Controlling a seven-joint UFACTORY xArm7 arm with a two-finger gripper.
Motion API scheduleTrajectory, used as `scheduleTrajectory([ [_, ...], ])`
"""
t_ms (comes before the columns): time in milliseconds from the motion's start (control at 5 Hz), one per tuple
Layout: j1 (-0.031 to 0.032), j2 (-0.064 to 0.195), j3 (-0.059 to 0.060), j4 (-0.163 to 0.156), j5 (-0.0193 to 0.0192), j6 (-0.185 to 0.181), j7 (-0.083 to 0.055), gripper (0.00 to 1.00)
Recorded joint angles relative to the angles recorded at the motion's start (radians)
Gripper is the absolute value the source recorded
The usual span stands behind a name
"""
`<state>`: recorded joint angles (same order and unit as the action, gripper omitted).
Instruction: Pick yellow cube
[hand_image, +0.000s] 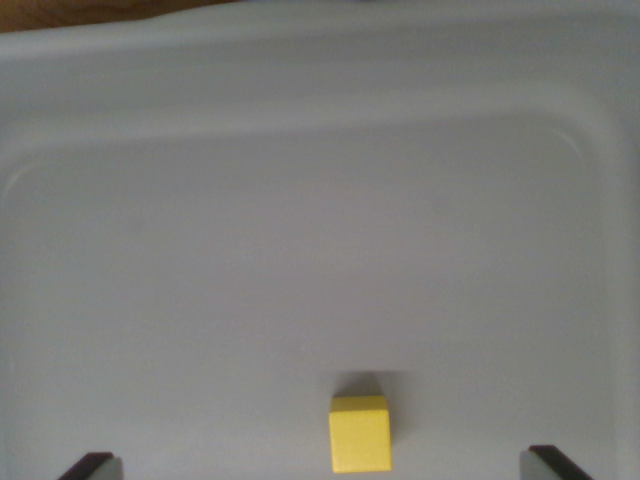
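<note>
Gripper fingertips spread wide at bottom corners, yellow cube between them untouched, on white tray

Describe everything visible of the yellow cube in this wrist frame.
The yellow cube is small, plain and matte, its top face squarely to the camera and a thin strip of one side showing. It sits flat on the white tray, low in the view, between the two dark fingertips. Neither touches it.
</note>
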<state>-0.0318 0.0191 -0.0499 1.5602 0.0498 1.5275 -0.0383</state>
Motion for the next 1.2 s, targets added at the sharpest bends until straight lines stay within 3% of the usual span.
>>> scheduleTrajectory([
  [1200, 0.0014, 0.010, -0.002, -0.053, -0.0002, -0.058, -0.006, 0.00],
])
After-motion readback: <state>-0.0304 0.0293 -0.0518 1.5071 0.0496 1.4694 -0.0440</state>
